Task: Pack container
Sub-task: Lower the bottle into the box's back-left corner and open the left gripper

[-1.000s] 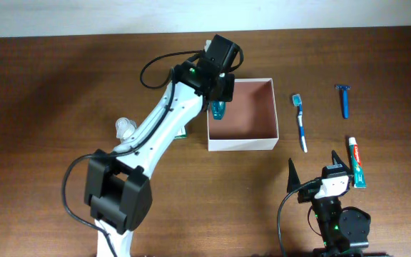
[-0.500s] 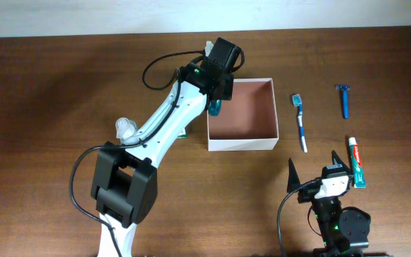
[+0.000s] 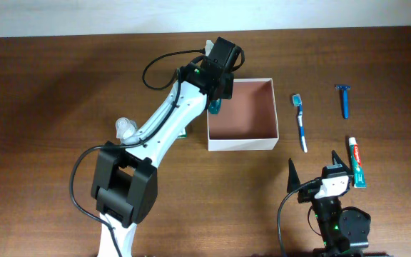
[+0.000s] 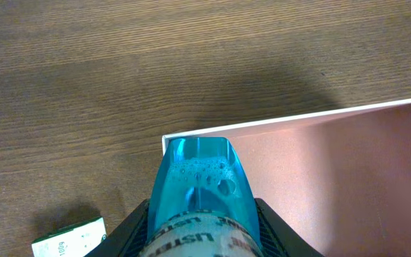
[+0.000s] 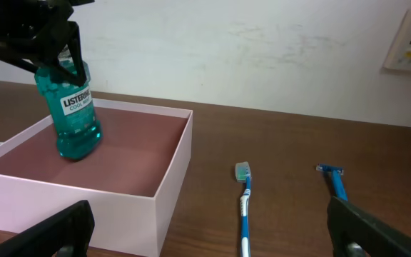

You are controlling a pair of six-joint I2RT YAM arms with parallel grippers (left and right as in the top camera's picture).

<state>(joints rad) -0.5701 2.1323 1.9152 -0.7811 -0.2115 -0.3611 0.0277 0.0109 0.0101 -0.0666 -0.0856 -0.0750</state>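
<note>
Task thing: container (image 3: 241, 143), a square open-topped box with white walls and a pinkish-brown floor, mid-table.
At its left wall: teal plastic mouthwash bottle (image 5: 73, 118), upright.
Left arm: left gripper (image 4: 202, 243) pinching the mouthwash bottle.
Right arm: right gripper (image 3: 312, 165) spread wide, empty.
Right of container: blue-and-white toothbrush (image 3: 300, 123), blue razor (image 3: 344, 101), toothpaste tube (image 3: 357, 162).
</note>
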